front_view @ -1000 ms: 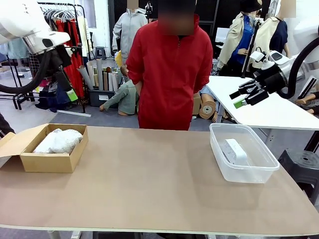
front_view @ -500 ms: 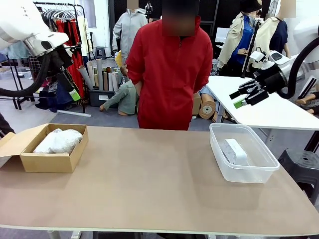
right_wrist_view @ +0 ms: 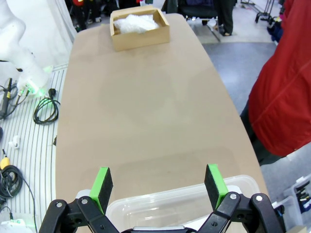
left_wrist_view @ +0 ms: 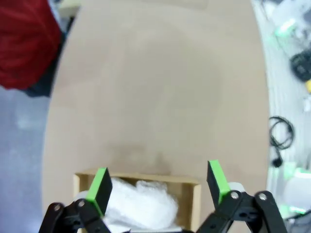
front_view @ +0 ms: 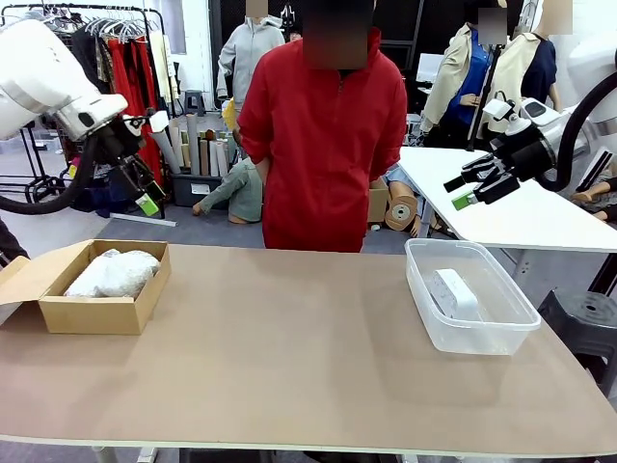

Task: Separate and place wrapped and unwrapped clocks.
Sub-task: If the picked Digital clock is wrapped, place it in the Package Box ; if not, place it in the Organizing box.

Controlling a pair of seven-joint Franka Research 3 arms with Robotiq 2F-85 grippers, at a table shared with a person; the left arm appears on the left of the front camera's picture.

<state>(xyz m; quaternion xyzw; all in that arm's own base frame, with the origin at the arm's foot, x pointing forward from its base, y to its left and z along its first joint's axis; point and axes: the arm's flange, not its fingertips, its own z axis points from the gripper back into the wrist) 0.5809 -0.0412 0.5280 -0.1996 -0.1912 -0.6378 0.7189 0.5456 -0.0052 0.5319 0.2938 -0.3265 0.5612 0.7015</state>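
We judge the sorting to be essentially complete. The wrapped clocks [front_view: 114, 273] lie as a whitish bubble-wrap mass inside the cardboard box [front_view: 92, 313] at the left end of the table [front_view: 289, 357]; we cannot tell from these views whether that mass is one bundle or two. The unwrapped clock [front_view: 455, 292], white and rounded, lies inside the clear tub [front_view: 469, 338] at the right end, well apart from the box. The table surface between the two containers carries nothing further, so we see no clock left to place. What remains, in our judgement, is at most for the arms to retire.

Pose of the arms:

1. The left gripper [front_view: 142, 185] is raised above and behind the cardboard box, clear of it. In the left wrist view the gripper [left_wrist_view: 160, 187] looks down on the box with the bubble wrap showing between its green pads [left_wrist_view: 100, 188]. The jaws stand wide apart and hold nothing.
2. The right gripper [front_view: 472, 190] is raised above the far side of the clear tub, fingers pointing leftward. In the right wrist view the gripper [right_wrist_view: 158, 188] has the tub's rim just below it. The jaws stand fully apart and hold nothing.

The person [front_view: 323, 145] stands at the far side of the table, not reaching toward either container.
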